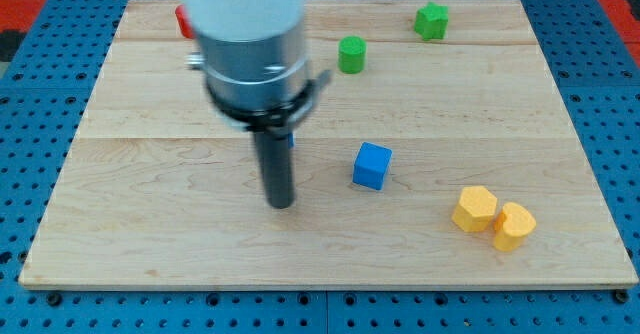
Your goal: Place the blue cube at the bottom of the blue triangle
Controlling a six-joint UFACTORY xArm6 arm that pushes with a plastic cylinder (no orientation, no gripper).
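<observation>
The blue cube (372, 165) sits on the wooden board (150, 224), a little right of the middle. My tip (281, 204) rests on the board left of the cube and slightly lower in the view, with a clear gap between them. A small sliver of blue (291, 140) shows at the right edge of the rod, well above the tip; the arm hides most of this block, so I cannot make out its shape.
A green cylinder (351, 54) and a green block (432, 21) lie near the view's top. A red block (184, 21) peeks out at the top left, partly behind the arm. Two yellow blocks (474, 208) (514, 225) touch each other at the lower right.
</observation>
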